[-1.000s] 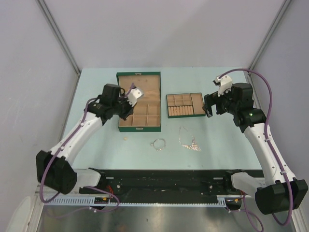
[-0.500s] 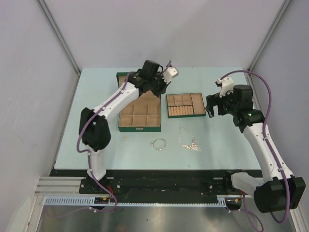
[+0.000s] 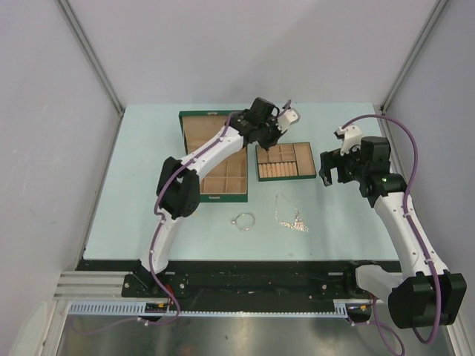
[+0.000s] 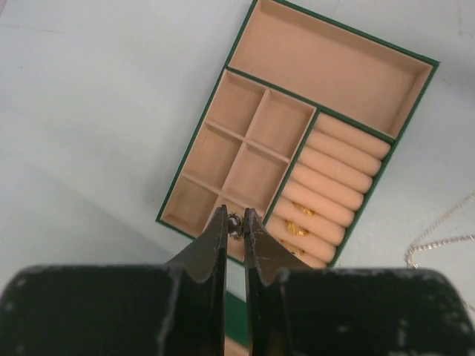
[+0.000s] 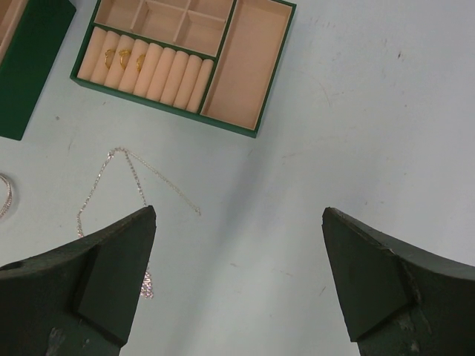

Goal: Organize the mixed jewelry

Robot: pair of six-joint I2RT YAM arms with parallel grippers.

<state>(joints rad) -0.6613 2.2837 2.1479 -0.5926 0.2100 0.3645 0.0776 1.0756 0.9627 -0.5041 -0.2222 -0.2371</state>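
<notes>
one piece at a time: pinching a tiny silver piece (image 4: 236,222) between the nearly closed tips of the left gripper (image 4: 234,216), hovering above the small divided tray (image 4: 326,63). aiming squarely over one square cell and lowering close before letting go (probably bouncing out otherwise). holding the right gripper (image 5: 239,213) spread wide and empty, just right of the tray. leaving the necklace (image 3: 295,222) and bangle (image 3: 240,220) on the table in front of the tray. cradling a few gold bits (image 4: 298,219) in the tray's ring rolls (image 4: 334,178); showing nothing discernible in the green box (image 3: 214,199).
</notes>
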